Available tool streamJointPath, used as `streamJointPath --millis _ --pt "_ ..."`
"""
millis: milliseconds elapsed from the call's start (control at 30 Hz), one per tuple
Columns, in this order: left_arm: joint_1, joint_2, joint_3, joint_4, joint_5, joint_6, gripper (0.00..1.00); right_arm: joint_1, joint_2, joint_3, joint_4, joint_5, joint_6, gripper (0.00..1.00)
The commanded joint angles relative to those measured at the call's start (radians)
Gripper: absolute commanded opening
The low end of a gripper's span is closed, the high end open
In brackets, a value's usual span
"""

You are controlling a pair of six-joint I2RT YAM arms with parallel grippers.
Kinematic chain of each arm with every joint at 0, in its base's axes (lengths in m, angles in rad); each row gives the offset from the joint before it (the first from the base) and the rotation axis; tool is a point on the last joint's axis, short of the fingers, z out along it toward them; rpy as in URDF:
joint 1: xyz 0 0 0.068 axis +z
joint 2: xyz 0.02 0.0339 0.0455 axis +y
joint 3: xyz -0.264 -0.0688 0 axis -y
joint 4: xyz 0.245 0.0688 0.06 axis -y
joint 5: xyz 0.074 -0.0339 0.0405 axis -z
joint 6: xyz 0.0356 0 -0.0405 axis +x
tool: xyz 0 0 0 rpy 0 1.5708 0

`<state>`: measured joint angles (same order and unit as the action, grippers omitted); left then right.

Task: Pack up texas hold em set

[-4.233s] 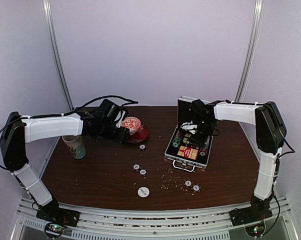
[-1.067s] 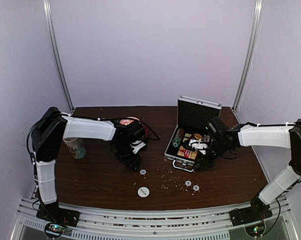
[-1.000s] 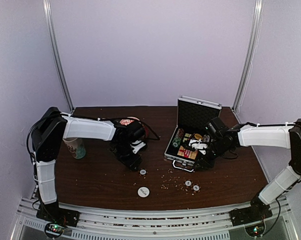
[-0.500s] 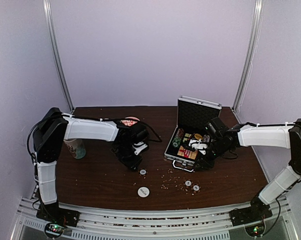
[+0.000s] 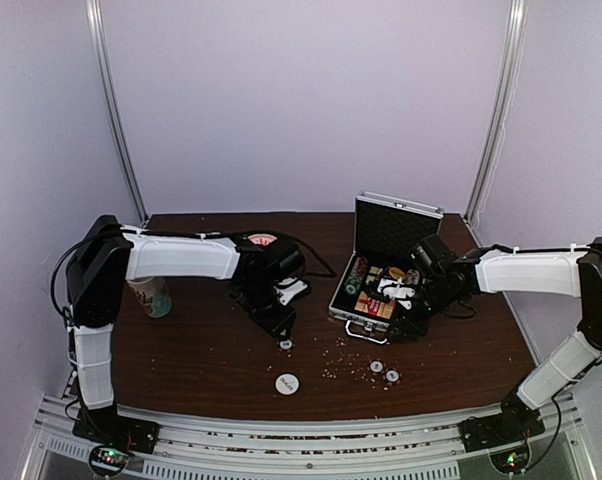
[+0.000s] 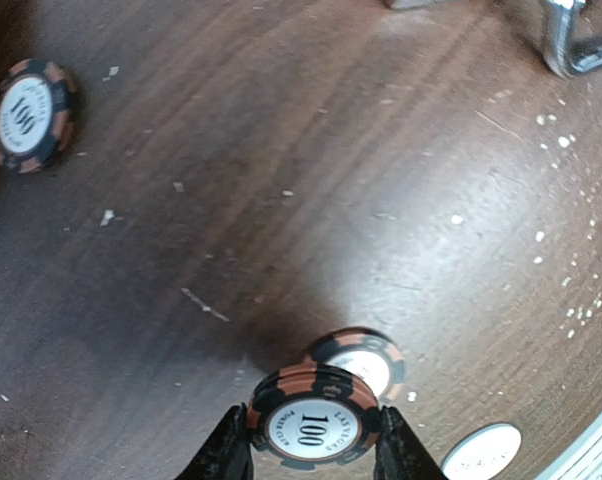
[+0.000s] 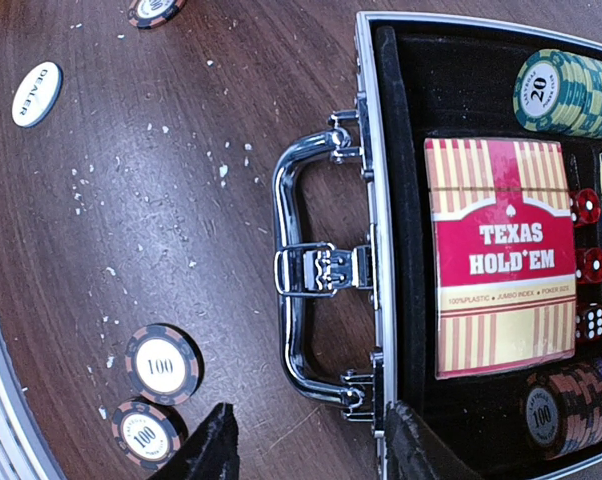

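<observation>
Chip pinched — my left gripper clamped its edges.
My right gripper hung half open over the briefcase handle — empty.

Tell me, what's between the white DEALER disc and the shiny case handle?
Just brown table with tiny white crumbs lies between the DEALER disc and the handle. The right wrist view shows it.
</observation>
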<state>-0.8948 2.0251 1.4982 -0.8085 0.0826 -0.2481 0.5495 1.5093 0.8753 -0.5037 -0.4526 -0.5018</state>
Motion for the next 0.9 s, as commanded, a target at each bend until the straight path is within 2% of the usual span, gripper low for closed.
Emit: streamJointPath --millis 0,867 --pt "-0.012 0.006 0.020 0.022 0.034 0.020 0.35 -0.003 0.008 0.016 0.000 0.003 -0.003 0.51" --pt "-0.043 0.084 0.051 0.034 0.038 0.027 0.35 -0.003 0.019 0.019 -0.005 0.000 -0.006 0.51"
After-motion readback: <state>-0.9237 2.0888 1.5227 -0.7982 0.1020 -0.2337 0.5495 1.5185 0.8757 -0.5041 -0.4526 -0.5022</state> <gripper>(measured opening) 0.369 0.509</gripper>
